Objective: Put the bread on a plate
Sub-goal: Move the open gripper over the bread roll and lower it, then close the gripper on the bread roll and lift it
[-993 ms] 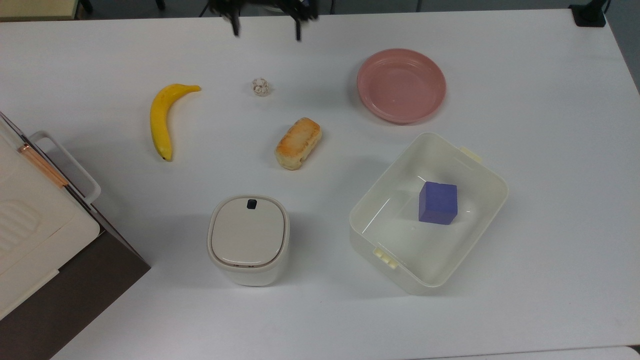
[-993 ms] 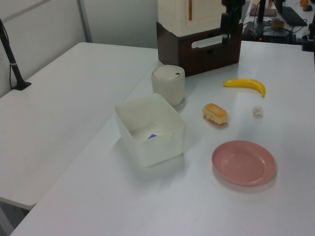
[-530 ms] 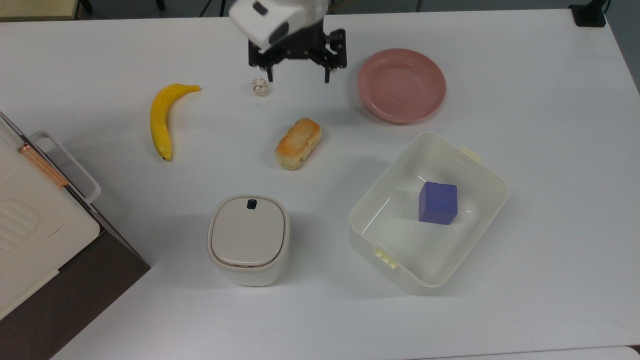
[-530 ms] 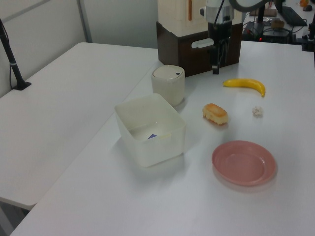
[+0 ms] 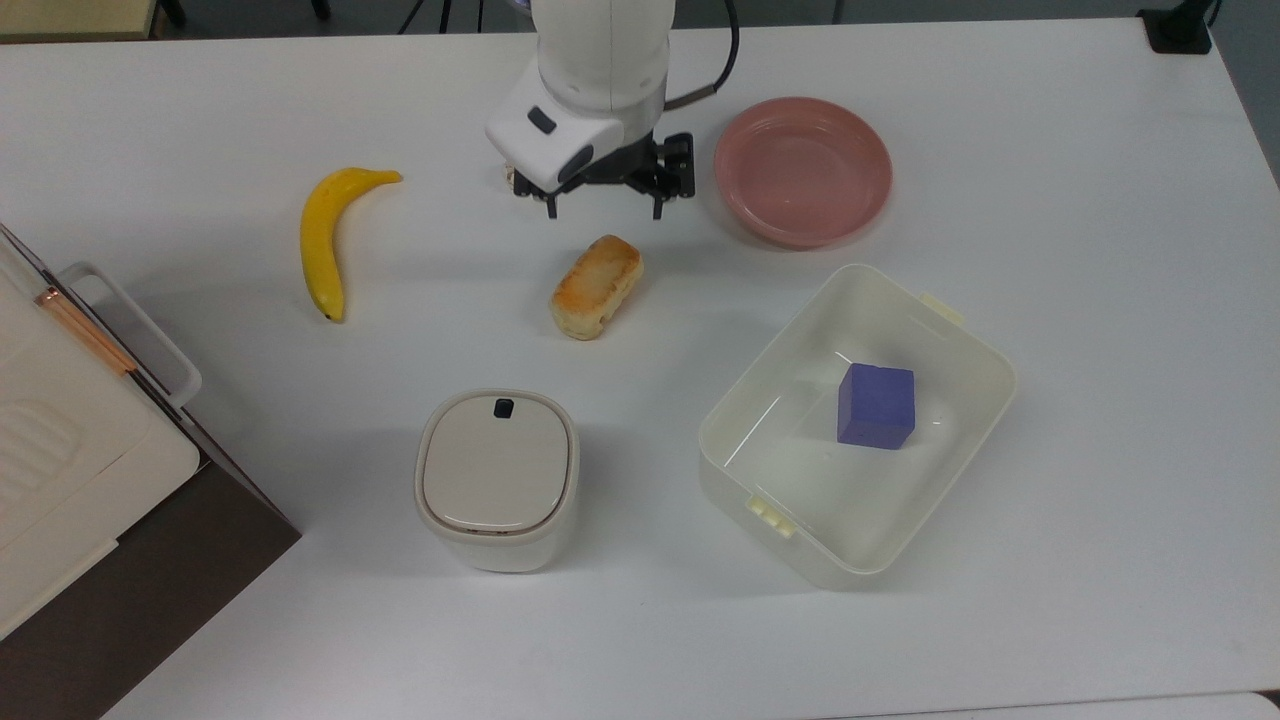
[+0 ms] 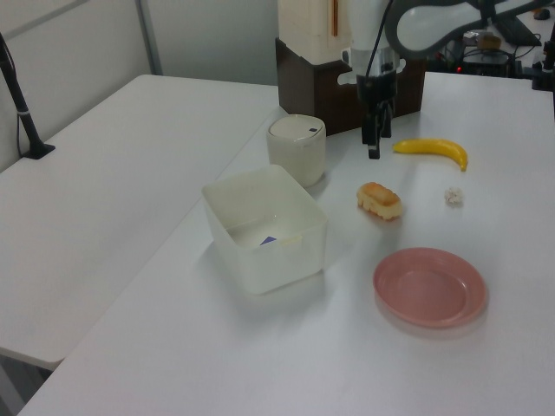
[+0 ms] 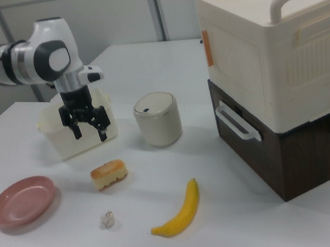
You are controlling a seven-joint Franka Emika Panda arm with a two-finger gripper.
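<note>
End effector (image 7: 89,134): black, two-fingered, on a white arm (image 5: 600,50); fingers spread apart and pointing down, holding nothing, hanging above the table (image 5: 1050,600) — in the top view it sat (image 5: 603,208) just above the bread, apart from it.

Bread (image 5: 597,286): small oblong bun, toasted orange top, pale sides; lay flat on the bare table near its middle, touching nothing. In the left view it lay (image 6: 379,200) below the fingertips; in the right view (image 7: 109,173) it sat in front of the end effector.

Plate (image 5: 802,170): round, pink, shallow, raised rim; stood on the table to the top view's right of the end effector, well apart from the bread. Also seen at the left view's lower right (image 6: 429,286) and the right view's left (image 7: 22,201).

Banana (image 5: 325,236): yellow, lying on the table toward the top view's left.

Tub (image 5: 960,340): cream, rectangular, open — held a purple cube (image 5: 876,404).

Lidded container (image 5: 497,478): cream, rounded, standing below the bread in the top view.

Small pale crumpled object (image 7: 107,219): on the table near the bread.

Cream box on dark base (image 7: 280,70): at the right view's right.
</note>
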